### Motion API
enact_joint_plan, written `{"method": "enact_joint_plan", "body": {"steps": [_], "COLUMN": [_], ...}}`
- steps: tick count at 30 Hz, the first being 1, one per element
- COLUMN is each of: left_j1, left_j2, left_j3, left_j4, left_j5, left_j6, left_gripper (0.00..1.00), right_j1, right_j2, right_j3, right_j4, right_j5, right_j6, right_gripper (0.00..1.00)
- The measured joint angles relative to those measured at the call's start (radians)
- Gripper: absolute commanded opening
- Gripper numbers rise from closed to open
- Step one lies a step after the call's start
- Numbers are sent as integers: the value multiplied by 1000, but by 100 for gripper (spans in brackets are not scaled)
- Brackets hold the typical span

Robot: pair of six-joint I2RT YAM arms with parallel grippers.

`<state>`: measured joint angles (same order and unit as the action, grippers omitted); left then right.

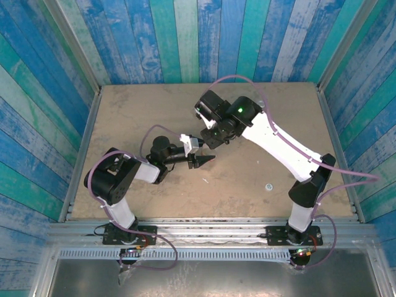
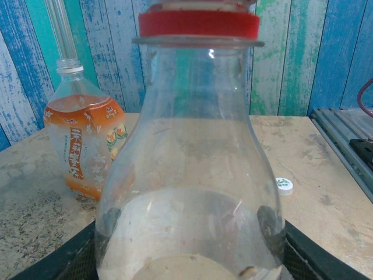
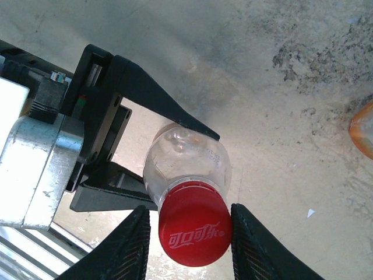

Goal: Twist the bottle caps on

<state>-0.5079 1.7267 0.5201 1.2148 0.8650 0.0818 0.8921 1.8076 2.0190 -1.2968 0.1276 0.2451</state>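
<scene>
The slim clear bottle point(image 2: 192, 146) stands upright with the red cap point(image 2: 198, 23) on its neck. My left gripper point(image 2: 191, 252) is part open around its lower body, one black finger point(image 3: 166, 105) on each side. In the right wrist view my right gripper point(image 3: 189, 233) straddles the red cap point(image 3: 194, 230) from above. Its jaws stand open, with a thin gap at the left pad point(image 3: 137, 245) and the right pad close against the cap. The orange-labelled bottle point(image 2: 87, 146) stands uncapped behind and to the left. A white cap point(image 2: 284, 185) lies loose on the table.
In the top view both grippers, left point(image 1: 205, 160) and right point(image 1: 215, 136), meet at mid-table, and the white cap point(image 1: 268, 185) lies near the right arm's base. Painted plank walls point(image 1: 49, 111) close in the table's sides and back.
</scene>
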Motion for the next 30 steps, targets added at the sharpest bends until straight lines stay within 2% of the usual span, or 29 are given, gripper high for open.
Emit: {"method": "enact_joint_plan", "body": {"steps": [9, 13, 18, 22, 30], "left_j1": [-1, -1, -1, -1, -1], "left_j2": [0, 0, 0, 0, -2], "left_j3": [5, 5, 5, 8, 24], "left_j4": [-7, -7, -10, -18, -58], "left_j5": [0, 0, 5, 16, 53], "left_j6": [0, 1, 8, 19, 58], "left_gripper": [61, 61, 61, 61, 61], "right_j1": [4, 2, -14, -49, -210], "right_j2": [5, 4, -12, -67, -248], "right_j3": [14, 21, 37, 21, -144], "right_j4": [-4, -5, -3, 18, 69], "right_j5": [1, 13, 2, -52, -293], "right_j6": [-17, -44, -121, -261, -686], "right_gripper": [62, 67, 68, 68, 60]}}
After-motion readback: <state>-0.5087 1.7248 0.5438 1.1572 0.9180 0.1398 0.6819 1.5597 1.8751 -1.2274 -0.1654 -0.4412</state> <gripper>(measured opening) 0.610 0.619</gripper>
